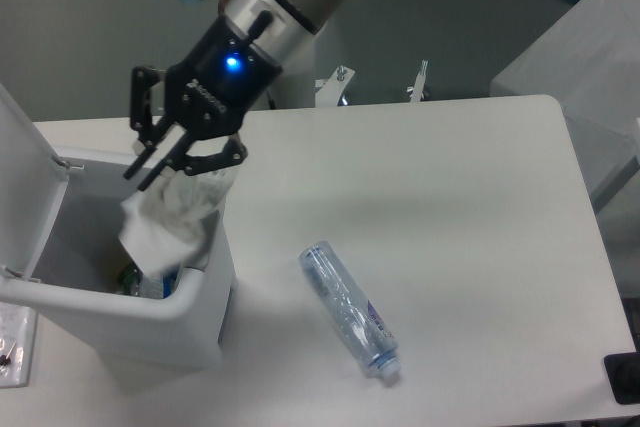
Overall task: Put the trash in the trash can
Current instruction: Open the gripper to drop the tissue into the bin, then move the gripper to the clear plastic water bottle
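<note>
Black fingers of my gripper [152,169] are pinched on the crumpled white wrapper [168,217], which hangs from them over the open mouth of the trash can [190,322], its lower end dipping inside near the right wall. A blue light glows on my wrist above. Inside the bin, something blue and green [142,280] shows at the bottom. Its flip lid [22,182] stands open on the left. To the right, well apart from the bin, the clear plastic bottle [349,309] lies on the white table [450,207], cap pointing toward the near edge.
</note>
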